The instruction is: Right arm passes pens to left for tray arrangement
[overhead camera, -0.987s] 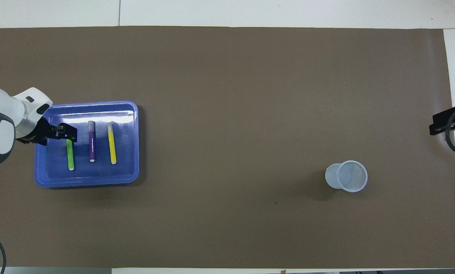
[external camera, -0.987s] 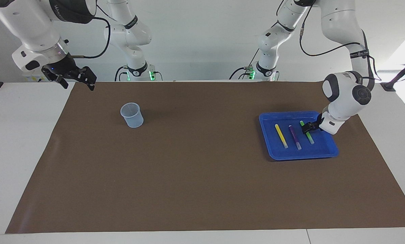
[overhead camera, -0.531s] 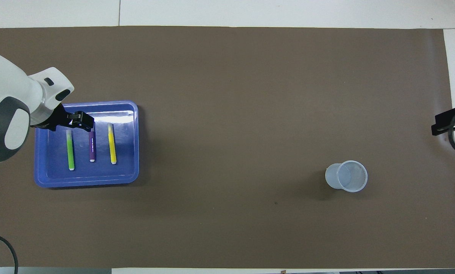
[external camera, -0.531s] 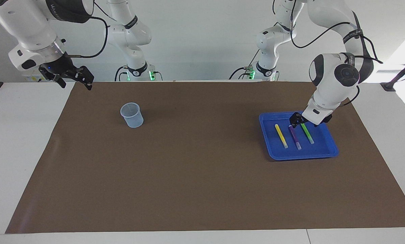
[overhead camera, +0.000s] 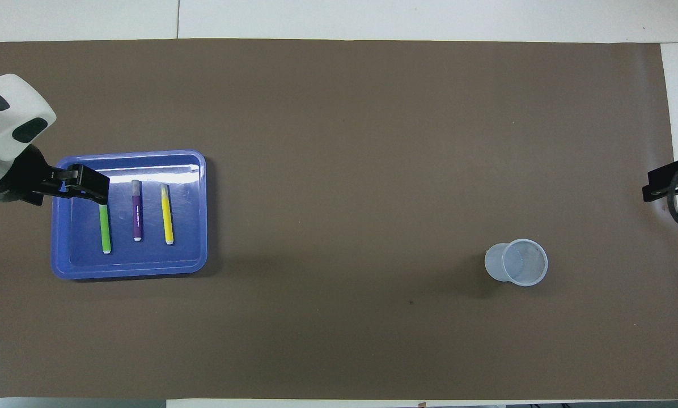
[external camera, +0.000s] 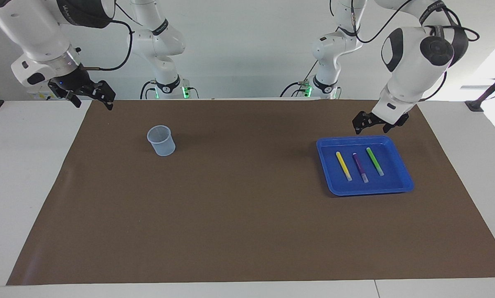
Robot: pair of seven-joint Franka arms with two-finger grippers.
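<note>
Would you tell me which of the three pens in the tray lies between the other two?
The purple pen: it lies in the middle of the row in the blue tray, with the yellow pen and the green pen flanking it.

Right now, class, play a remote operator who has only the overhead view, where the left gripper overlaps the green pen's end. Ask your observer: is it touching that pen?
Observer: No. The facing view shows the left gripper hanging in the air above the tray's robot-side rim, apart from the green pen.
Operator: Is it carrying anything?
Observer: No, its fingers stand open with nothing between them.
Operator: I see only the right gripper's tip. Where is it?
Observer: The right gripper waits raised over the brown mat's short edge at the right arm's end, open and empty.
</note>
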